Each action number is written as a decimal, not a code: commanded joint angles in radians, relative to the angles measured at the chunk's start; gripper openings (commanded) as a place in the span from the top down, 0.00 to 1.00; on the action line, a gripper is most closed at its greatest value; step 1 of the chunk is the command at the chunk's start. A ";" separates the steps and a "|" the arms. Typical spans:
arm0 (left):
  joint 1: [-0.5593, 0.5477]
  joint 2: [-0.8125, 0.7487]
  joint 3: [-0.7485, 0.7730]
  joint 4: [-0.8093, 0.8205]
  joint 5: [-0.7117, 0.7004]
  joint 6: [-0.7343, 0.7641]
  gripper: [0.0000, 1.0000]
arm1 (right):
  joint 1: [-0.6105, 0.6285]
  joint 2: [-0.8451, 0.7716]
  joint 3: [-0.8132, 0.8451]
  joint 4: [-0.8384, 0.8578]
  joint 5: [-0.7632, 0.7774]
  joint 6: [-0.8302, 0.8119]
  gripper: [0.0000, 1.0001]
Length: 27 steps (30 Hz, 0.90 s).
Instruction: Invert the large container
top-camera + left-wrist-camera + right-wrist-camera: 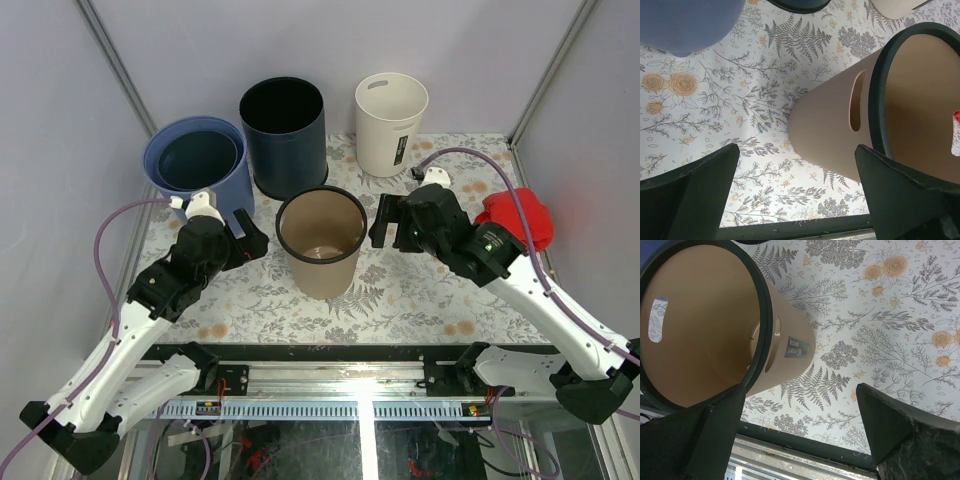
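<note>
A tan bin [325, 272] with a black rim stands upright, mouth up, in the middle of the floral table. It shows in the left wrist view [832, 135] with a handle slot, and in the right wrist view [790, 347] with a small label. My left gripper [250, 241] is open just left of the bin, apart from it; its jaws [797, 200] hold nothing. My right gripper [387, 222] is open just right of the bin's rim; in the right wrist view the gripper [800, 432] is empty, its left finger [710, 432] near the rim.
A blue bin [235, 190] stands at the back left, a taller dark navy bin [290, 165] behind the tan one, and a white bin [385, 140] at the back right. A red object [522, 215] lies at the right edge. Walls enclose the table.
</note>
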 commanded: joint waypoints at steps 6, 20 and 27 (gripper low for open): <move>-0.004 0.014 0.003 0.024 0.003 0.048 0.00 | -0.004 -0.058 0.008 0.083 -0.024 -0.065 0.00; -0.004 -0.032 -0.064 0.008 -0.059 -0.007 0.00 | 0.070 0.207 0.384 0.022 -0.223 -0.188 0.16; -0.001 -0.100 -0.101 -0.047 -0.127 -0.067 0.00 | 0.146 0.400 0.564 -0.043 -0.261 -0.232 0.17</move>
